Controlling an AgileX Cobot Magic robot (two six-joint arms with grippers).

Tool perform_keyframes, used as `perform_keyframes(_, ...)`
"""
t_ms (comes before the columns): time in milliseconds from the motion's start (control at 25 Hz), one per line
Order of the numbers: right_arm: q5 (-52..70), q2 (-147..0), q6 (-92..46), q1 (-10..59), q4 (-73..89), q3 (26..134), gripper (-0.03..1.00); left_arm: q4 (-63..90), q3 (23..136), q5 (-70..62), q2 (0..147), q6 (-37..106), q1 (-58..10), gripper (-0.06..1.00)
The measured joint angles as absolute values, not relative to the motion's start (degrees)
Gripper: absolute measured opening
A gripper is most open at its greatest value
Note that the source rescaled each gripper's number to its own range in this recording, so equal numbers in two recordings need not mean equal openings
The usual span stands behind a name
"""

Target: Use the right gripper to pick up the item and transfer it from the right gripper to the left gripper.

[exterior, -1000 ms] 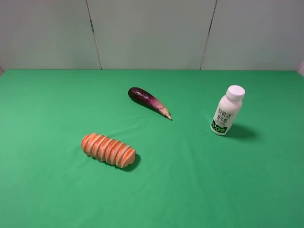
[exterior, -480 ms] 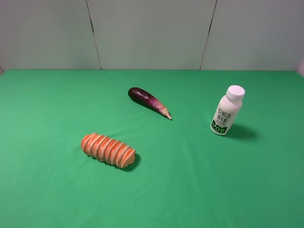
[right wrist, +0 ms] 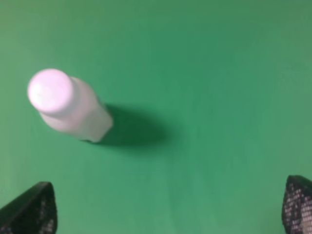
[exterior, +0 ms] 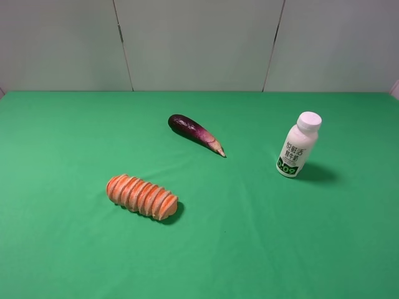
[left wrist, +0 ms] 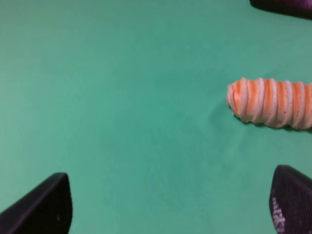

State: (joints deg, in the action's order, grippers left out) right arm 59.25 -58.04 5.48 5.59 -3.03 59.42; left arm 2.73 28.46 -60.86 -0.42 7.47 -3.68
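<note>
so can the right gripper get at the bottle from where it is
Probably yes. The bottle stands upright alone on the cloth, with the eggplant and bread well away. The right gripper is open and empty, and nothing lies between it and the bottle.

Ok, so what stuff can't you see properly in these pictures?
Bottle lettering: too small in the high view, blurred in the right wrist view.
Eggplant: the left wrist view's edge cuts off all but a dark sliver.
Bread loaf: one end cut off by that view's edge.
Left gripper and right gripper: only the jaws' tips show, at each wrist view's edge; the high view shows neither.
</note>
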Motion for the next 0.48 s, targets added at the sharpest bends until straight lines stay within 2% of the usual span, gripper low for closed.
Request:
perform_keyframes(240, 60.41, -74.51, 8.08, 11.04, -2.26, 69.11, 1.0, 2.73, 28.46, -60.86, -0.42, 7.47, -3.68, 0.56)
perform_keyframes(480, 59.32, -85.93, 9.5, 14.0, 0.0, 74.23, 1.0, 2.73, 28.46, -60.86, -0.42, 7.47, -3.68, 0.56)
